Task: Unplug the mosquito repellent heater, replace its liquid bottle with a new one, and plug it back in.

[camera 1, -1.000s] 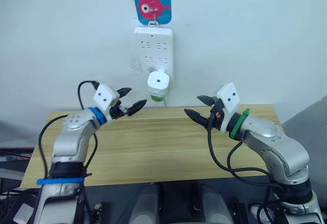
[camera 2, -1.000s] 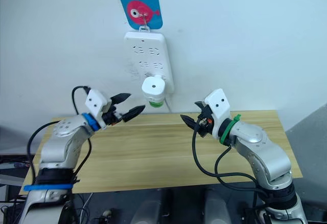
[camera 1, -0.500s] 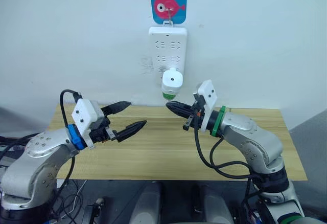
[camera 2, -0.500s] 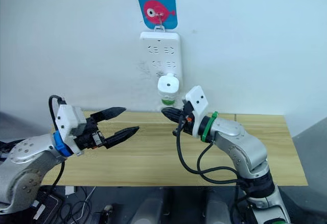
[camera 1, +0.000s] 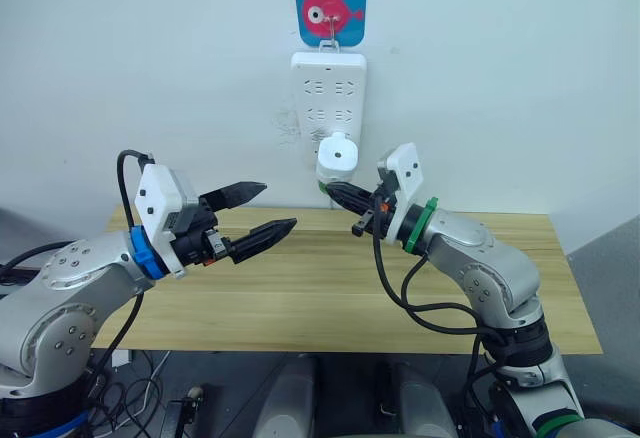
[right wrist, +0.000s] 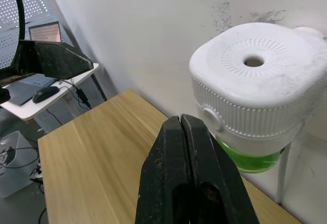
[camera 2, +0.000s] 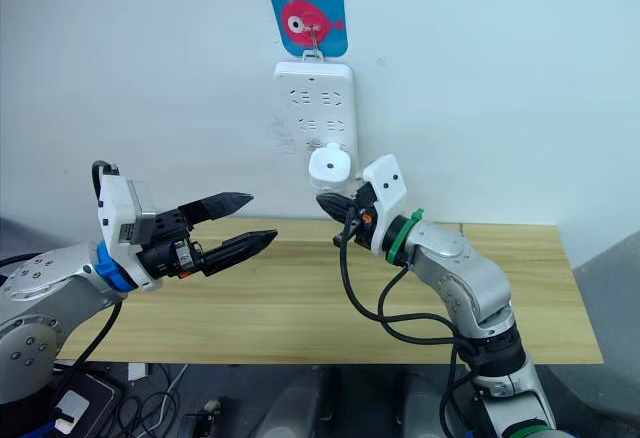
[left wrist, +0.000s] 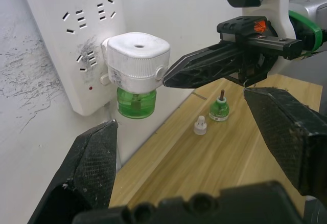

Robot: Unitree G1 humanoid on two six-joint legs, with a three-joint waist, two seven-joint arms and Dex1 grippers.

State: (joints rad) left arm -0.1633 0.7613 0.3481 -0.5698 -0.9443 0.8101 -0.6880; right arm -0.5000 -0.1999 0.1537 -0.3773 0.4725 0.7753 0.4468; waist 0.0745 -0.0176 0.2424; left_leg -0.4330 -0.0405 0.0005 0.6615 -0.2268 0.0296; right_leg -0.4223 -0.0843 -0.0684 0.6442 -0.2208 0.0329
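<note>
The two head views look forward and slightly down from behind both arms at the wall, with the power strip at twelve o'clock above the table. The left wrist view looks close along its fingers at the mosquito repellent heater. The right wrist view sits nearer still to that heater. All four views share it.

Wood-grain table, matt white plastic heater
</note>
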